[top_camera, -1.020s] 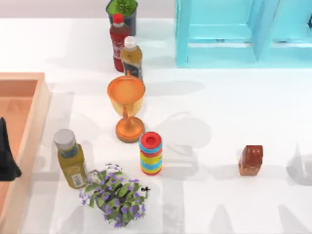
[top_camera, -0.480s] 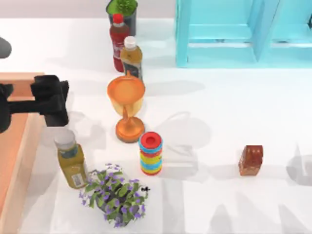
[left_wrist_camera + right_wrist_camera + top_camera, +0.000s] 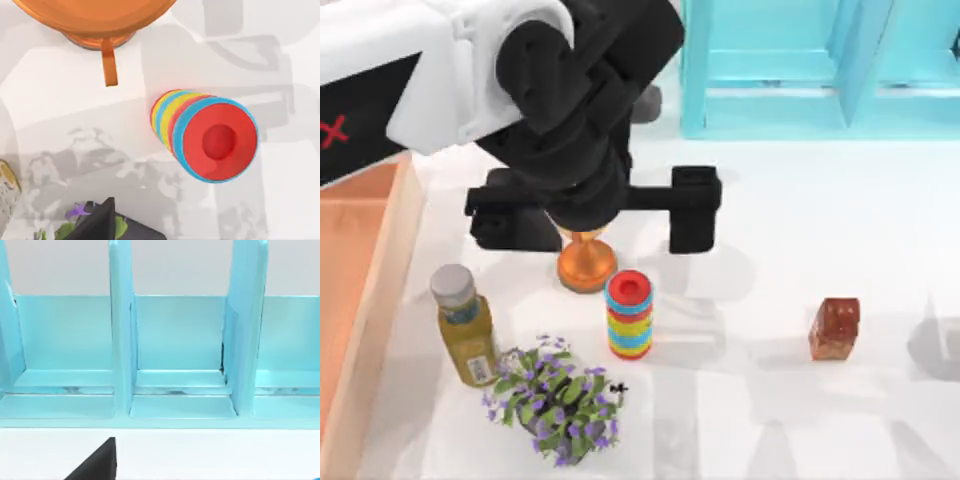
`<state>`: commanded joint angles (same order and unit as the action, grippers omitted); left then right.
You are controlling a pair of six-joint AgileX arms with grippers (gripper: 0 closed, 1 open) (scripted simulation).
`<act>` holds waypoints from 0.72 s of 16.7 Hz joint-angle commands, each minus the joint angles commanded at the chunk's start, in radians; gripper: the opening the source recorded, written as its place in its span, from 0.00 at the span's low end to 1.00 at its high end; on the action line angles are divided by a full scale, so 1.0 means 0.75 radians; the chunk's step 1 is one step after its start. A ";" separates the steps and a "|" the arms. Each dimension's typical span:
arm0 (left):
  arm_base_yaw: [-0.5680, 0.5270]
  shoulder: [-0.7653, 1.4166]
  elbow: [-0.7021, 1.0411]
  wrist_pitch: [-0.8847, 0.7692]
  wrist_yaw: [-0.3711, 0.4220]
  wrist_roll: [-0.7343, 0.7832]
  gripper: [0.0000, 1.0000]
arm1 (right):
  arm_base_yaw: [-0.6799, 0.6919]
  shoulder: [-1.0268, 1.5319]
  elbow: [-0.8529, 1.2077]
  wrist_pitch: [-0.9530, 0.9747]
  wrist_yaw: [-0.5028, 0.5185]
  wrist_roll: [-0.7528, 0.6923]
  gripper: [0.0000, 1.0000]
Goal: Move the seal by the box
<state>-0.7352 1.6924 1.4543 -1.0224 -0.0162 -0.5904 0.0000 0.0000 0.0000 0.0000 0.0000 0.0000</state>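
Two arms belong to us, and our left arm reaches in from the counter's left edge, its left gripper [image 3: 592,212] hanging above the middle of the counter with jaws spread wide apart, released and grasping nothing. One dark finger [image 3: 694,210] sits above bare counter to the right, the other finger over the left side of the orange goblet [image 3: 586,262], whose bowl is hidden under the wrist. In the left wrist view we look straight down on the goblet and on the striped ring stack [image 3: 207,136], which stands just beside the goblet's foot toward the counter's near edge.

We see the seal [image 3: 835,328] resting upright on the counter near the right edge, well apart from the wooden box [image 3: 382,290], which lies along the left edge. Between them stand the ring stack, a yellow-green bottle [image 3: 465,326] with a grey cap just beside the box wall, and a purple-flowered plant [image 3: 558,400] at the near edge. A turquoise cabinet [image 3: 790,70] occupies the far right corner.

Our right wrist view faces the cabinet's open compartments [image 3: 180,340], with a dark fingertip [image 3: 97,462] of the right gripper at the frame's edge; we cannot tell how its jaws stand.
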 joint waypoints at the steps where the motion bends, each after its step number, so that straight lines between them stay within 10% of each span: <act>1: -0.058 0.139 0.133 -0.100 -0.006 -0.047 1.00 | 0.000 0.000 0.000 0.000 0.000 0.000 1.00; 12: -0.451 1.215 1.569 -0.775 -0.136 -0.493 1.00 | 0.000 0.000 0.000 0.000 0.000 0.000 1.00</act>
<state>-1.0730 2.6034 2.6312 -1.6033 -0.1185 -0.9599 0.0000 0.0000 0.0000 0.0000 0.0000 0.0000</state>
